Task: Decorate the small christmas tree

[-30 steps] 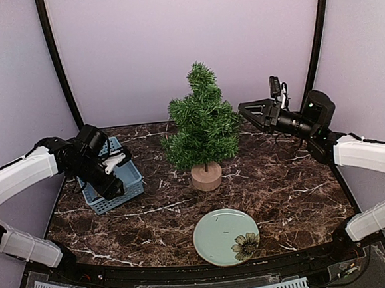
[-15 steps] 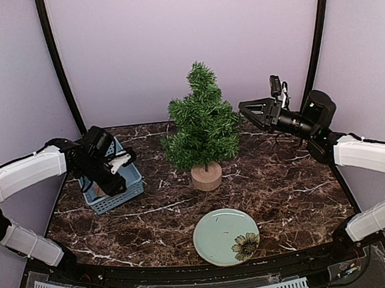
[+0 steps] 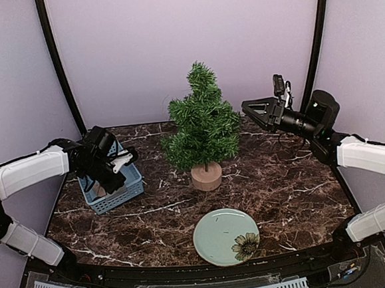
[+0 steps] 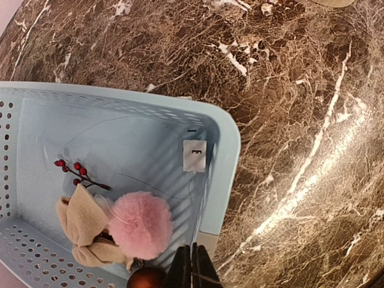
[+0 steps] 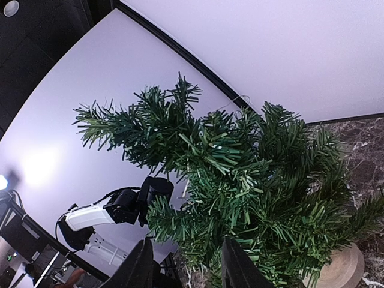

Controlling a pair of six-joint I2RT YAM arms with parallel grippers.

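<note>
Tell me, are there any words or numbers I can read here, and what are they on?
No word or number here can be read.
On the small white tag in the blue basket: one dark mark, too small to read.
On the green plate: only a painted flower, no writing.

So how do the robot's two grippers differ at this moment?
The left gripper is shut; the right gripper is open. The left one points down at the blue basket; the right one hangs in the air, aimed sideways at the small christmas tree. Both have two dark fingers.
</note>
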